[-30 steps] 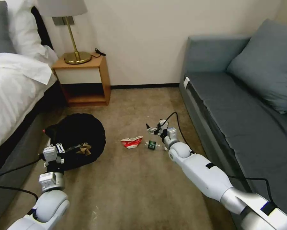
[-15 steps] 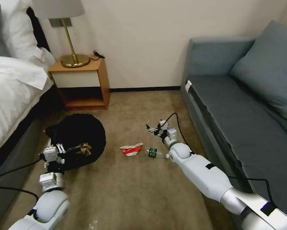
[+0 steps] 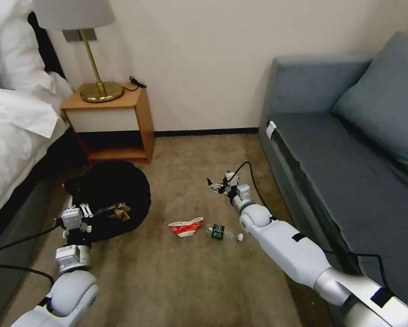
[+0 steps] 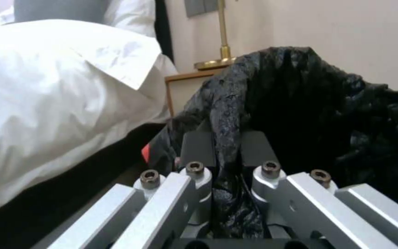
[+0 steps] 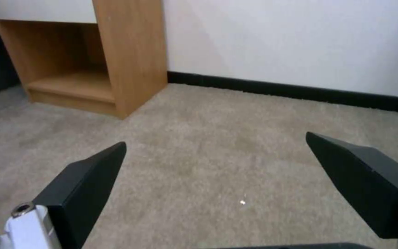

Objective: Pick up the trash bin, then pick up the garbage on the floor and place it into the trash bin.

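Observation:
The trash bin (image 3: 110, 193), lined with a crinkly black bag (image 4: 300, 103), is at the left near the bed. My left gripper (image 3: 79, 213) is shut on the bag at the bin's near rim, and its fingers (image 4: 197, 147) pinch a fold of black plastic. Crumpled brown paper (image 3: 120, 211) lies inside the bin. On the carpet lie a crumpled red-white carton (image 3: 185, 226) and a small clear bottle with a green label (image 3: 221, 232). My right gripper (image 3: 215, 185) is open over bare carpet beyond the bottle, with nothing between its black fingers (image 5: 84, 186).
A wooden nightstand (image 3: 110, 122) with a brass lamp (image 3: 97, 88) stands against the back wall. The bed (image 3: 13, 141) runs along the left side and a grey sofa (image 3: 340, 154) along the right. The carpet (image 3: 190, 281) lies open between them.
The whole view has shifted, so the camera moved. The carton and bottle now lie lower in the picture, behind my right gripper's tips. The bin stays in my left gripper.

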